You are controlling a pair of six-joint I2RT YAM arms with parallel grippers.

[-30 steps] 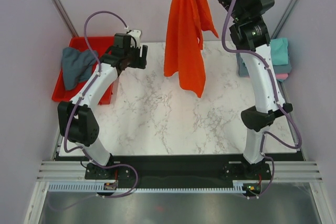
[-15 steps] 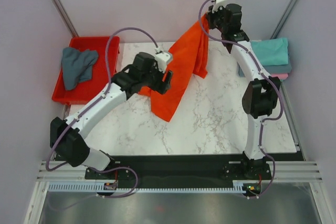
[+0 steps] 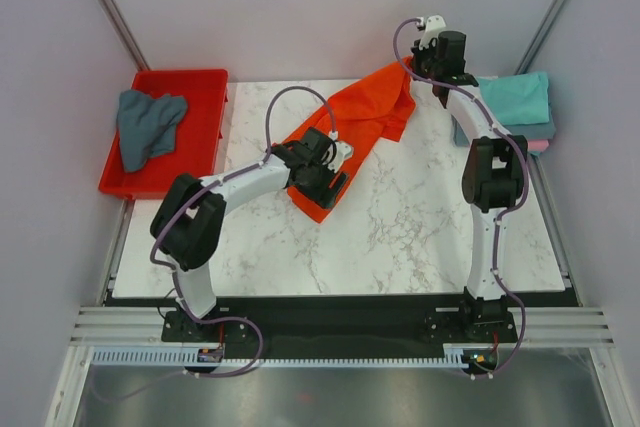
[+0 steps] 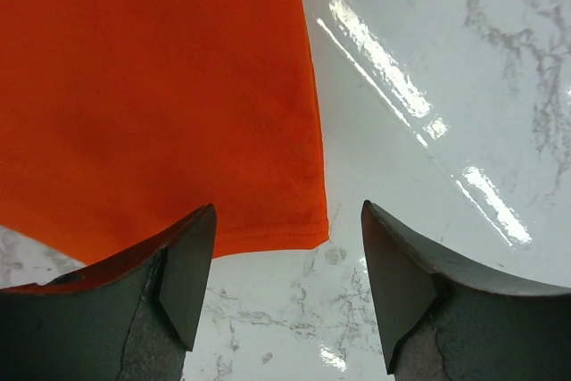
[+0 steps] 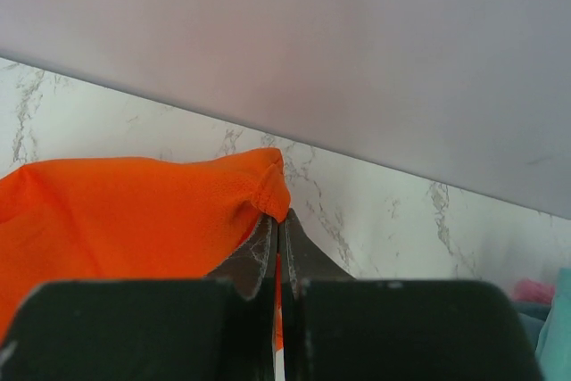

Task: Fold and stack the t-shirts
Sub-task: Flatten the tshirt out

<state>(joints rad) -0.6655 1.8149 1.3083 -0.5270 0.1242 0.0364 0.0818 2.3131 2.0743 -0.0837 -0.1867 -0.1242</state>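
Left gripper (image 4: 287, 210) low over orange-red t-shirt (image 4: 161, 86)

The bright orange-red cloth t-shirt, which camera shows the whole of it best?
Top external: the bright orange-red cloth t-shirt shows nearly whole. Left wrist shows only a hem corner; right wrist, only a bunched edge in the right gripper.

The near half of the bench (image 3: 400, 237) offered open marble for passage. Across the far middle, the orange-red t-shirt (image 3: 360, 122) stretched diagonally, with the left arm (image 3: 250, 182) reaching over its near end. The red tray (image 3: 215, 132) stood at the far-left corner; the folded stack (image 3: 515, 97) and right arm (image 3: 490, 177) lined the right edge.
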